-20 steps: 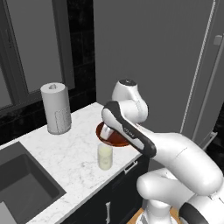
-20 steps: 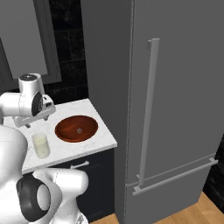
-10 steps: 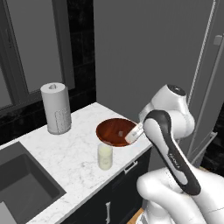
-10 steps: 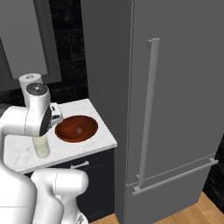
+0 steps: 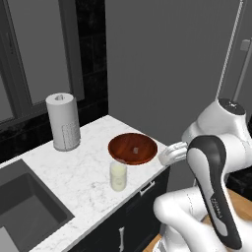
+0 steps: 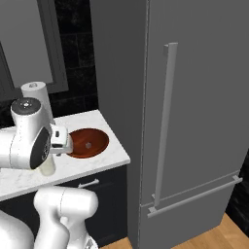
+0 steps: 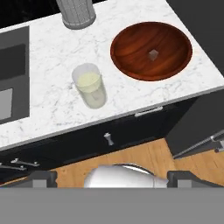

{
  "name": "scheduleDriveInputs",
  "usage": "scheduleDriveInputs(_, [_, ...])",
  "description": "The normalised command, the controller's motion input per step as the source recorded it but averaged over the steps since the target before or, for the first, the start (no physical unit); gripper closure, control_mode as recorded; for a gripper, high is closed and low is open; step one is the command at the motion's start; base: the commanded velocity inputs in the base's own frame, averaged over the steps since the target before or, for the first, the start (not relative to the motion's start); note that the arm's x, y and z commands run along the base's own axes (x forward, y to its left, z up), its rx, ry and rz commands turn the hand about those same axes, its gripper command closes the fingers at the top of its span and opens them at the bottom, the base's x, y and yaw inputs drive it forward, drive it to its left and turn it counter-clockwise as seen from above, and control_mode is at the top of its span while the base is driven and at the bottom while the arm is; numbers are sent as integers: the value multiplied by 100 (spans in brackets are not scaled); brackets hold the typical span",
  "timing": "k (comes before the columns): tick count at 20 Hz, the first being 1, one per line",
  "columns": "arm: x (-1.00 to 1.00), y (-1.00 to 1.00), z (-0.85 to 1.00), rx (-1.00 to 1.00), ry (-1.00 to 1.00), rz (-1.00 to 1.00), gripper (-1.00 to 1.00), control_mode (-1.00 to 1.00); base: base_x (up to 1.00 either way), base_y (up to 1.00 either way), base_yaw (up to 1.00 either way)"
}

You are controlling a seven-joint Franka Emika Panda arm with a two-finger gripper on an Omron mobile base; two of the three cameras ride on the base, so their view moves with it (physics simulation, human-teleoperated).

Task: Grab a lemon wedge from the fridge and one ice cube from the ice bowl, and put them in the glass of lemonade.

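The reddish-brown ice bowl (image 7: 151, 50) (image 5: 133, 147) (image 6: 87, 142) sits at the counter's right end with one pale ice cube (image 7: 153, 54) (image 5: 135, 150) inside. The glass of lemonade (image 7: 89, 85) (image 5: 118, 174) stands upright just left of the bowl, apart from it. My gripper (image 7: 113, 178) is open and holds nothing; it hangs high, off the counter's front edge, looking down on both. In the left base view my gripper (image 5: 172, 153) is beside the bowl's right rim. The grey fridge (image 6: 194, 97) is shut, with the lemon wedge hidden.
A white roll on a perforated grey holder (image 5: 63, 121) (image 7: 78, 13) stands at the counter's back. A dark sink (image 5: 24, 216) (image 7: 13, 78) lies at the left. The fridge's long bar handle (image 6: 165, 121) is to the right, and dark cabinets with wooden floor are below the counter.
My arm has swung right, from over the bowl and glass to off the counter's right front edge. Bowl, ice cube and glass have not moved.
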Motion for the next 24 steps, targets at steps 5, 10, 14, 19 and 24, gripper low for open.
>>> scheduleDriveInputs(5, [-75, -26, 41, 3, 5, -28, -100, -100, 0, 0, 0])
scheduleDriveInputs(10, [-56, -1, 0, 0, -8, -5, -100, -100, 0, 0, 0])
scheduleDriveInputs(14, [0, 0, 0, 0, 0, 0, -100, -100, 0, 0, 0])
scheduleDriveInputs(19, [0, 0, 0, 0, 0, 0, -100, -100, 0, 0, 0])
scheduleDriveInputs(24, [0, 0, 0, 0, 0, 0, -100, 100, -31, -24, -11])
